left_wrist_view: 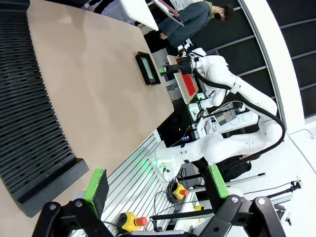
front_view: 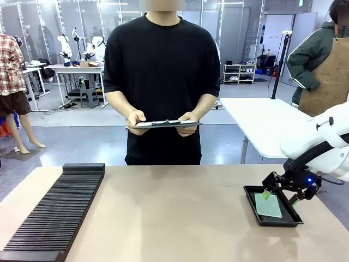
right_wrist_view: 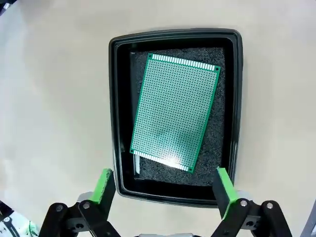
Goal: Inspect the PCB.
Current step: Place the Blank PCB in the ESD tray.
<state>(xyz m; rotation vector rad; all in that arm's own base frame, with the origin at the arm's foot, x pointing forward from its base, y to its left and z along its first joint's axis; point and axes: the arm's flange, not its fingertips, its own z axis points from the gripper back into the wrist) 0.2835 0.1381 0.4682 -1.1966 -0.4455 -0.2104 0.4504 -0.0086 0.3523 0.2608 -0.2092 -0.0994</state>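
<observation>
While the right pincer [right_wrist_view: 162, 190] hangs wide open and empty, the PCB [right_wrist_view: 175, 112] lies slightly askew lengthwise in its tray [right_wrist_view: 114, 108]

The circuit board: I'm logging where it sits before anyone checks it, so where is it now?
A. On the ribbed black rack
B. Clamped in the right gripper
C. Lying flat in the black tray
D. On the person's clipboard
C. The green circuit board lies flat on the dark foam inside the black tray, with the right gripper open above the tray's near rim.
</observation>
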